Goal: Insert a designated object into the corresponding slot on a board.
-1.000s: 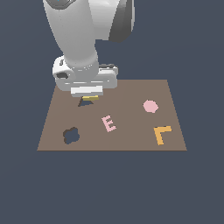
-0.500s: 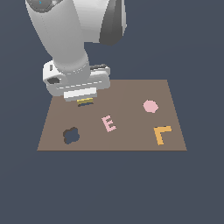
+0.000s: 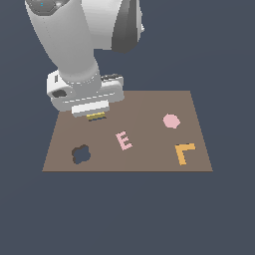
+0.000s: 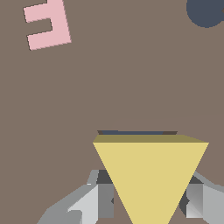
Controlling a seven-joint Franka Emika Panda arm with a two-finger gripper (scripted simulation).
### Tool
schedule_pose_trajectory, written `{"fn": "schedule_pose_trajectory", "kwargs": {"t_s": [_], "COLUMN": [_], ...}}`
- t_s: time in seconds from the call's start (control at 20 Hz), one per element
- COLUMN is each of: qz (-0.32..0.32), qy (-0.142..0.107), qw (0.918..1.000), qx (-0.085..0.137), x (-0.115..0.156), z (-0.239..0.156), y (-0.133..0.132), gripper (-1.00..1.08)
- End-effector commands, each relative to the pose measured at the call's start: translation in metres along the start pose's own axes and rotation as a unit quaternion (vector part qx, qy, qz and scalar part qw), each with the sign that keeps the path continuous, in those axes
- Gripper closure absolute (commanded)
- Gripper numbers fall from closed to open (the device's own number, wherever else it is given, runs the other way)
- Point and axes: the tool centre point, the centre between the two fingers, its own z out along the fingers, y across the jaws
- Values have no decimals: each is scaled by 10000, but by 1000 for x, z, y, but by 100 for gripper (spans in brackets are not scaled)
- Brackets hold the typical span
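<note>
triangle (image 4: 149,175) between fingers (image 4: 98,199), over slot (image 4: 135,132)

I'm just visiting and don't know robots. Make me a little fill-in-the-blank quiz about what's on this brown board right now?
1. The gripper holds a yellow block shaped like a ____.
2. The letter E on the board is coloured ____.
3. The orange piece is shaped like the letter ____.
4. The dark hole in plain sight is ____-shaped.

Missing words: triangle; pink; L; clover
</note>
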Motion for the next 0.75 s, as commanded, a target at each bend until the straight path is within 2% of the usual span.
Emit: {"fn": "schedule_pose_trajectory", "kwargs": {"t_s": [0.0, 0.2, 0.25, 0.7], "qz": [-3, -8, -8, -8], "qy": [0, 0, 0, 0], "qw": [10000, 10000, 10000, 10000], "qx": [0, 0, 0, 0], "x": [0, 0, 0, 0], "z": [3, 9, 9, 9], "y": [0, 0, 0, 0], "gripper": [108, 108, -92, -92]}}
